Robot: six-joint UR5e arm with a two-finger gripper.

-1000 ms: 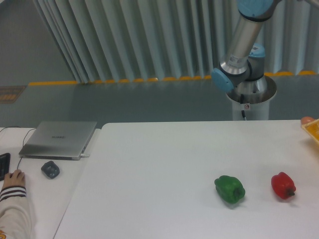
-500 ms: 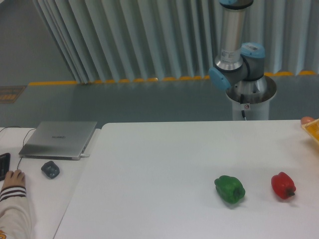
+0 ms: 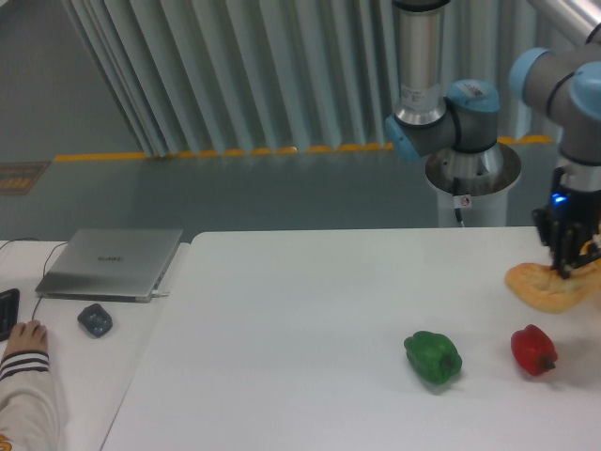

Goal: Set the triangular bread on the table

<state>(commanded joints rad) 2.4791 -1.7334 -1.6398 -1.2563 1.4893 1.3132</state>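
Golden-tan triangular bread hangs at far right, above the white table, pinched at its rear edge by the gripper; jaws closed on it, fingers pointing down. The bread hangs clear of the tabletop. Red pepper lies just in front of it, green pepper further left. Silver laptop and mouse on the adjoining desk.

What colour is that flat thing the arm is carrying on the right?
Golden tan: the triangular bread, seen in the fixed camera view.
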